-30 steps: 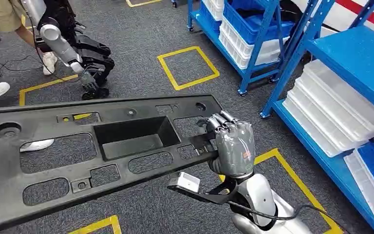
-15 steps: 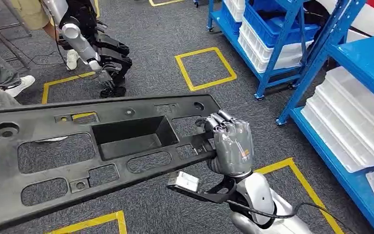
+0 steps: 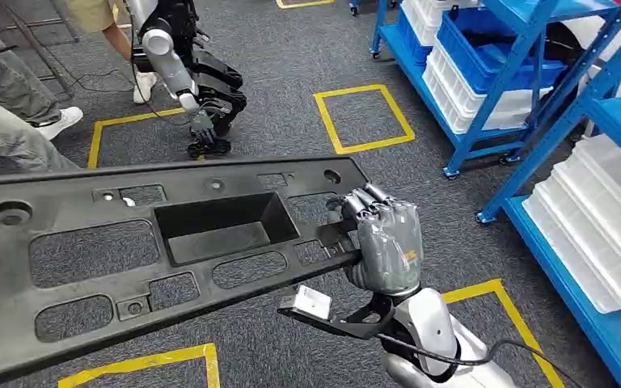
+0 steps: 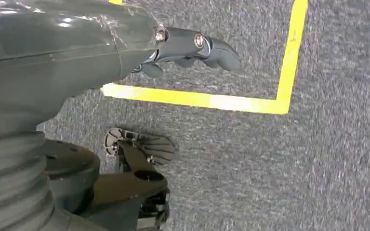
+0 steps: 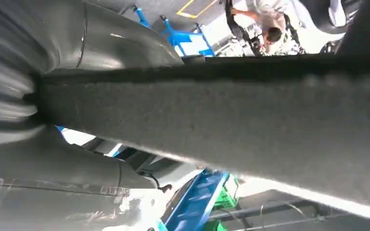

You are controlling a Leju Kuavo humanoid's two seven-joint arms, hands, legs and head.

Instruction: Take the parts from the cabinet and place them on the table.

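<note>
While the long black panel [image 3: 162,242] stretches across the near part of the head view, running off the left edge, the carrying step looks to be in hand: the part is out of the cabinet and no table shows yet. At far left a person's grey trouser legs [image 3: 8,113] and a white shoe [image 3: 61,121] sit on the dark carpet [image 3: 291,73], with a folding stand just beyond them. A little further right, far from the camera, stands another humanoid robot [image 3: 186,65], silver arm hanging, on a yellow floor square [image 3: 129,121]. The panel itself is a flat moulded piece with a rectangular recess in the middle and many cut-outs; it is held level above the floor, tilting slightly down toward the near left. The right hand [image 3: 384,238] is clenched around the panel's right end, fingers curled over its far edge. Beyond it lies a second yellow square [image 3: 364,117], and at far right blue shelving [image 3: 534,97] carries white and blue bins. The left hand [image 4: 192,45], seen from its wrist camera, hangs over carpet and yellow tape with fingers extended, only slightly bent, and nothing in them, away from the panel. Judging from this, the next move calls for finding the table, keeping the long part level and clear of the shelving and the bystanders, since one-handed support at an end leaves it prone to swing.
</note>
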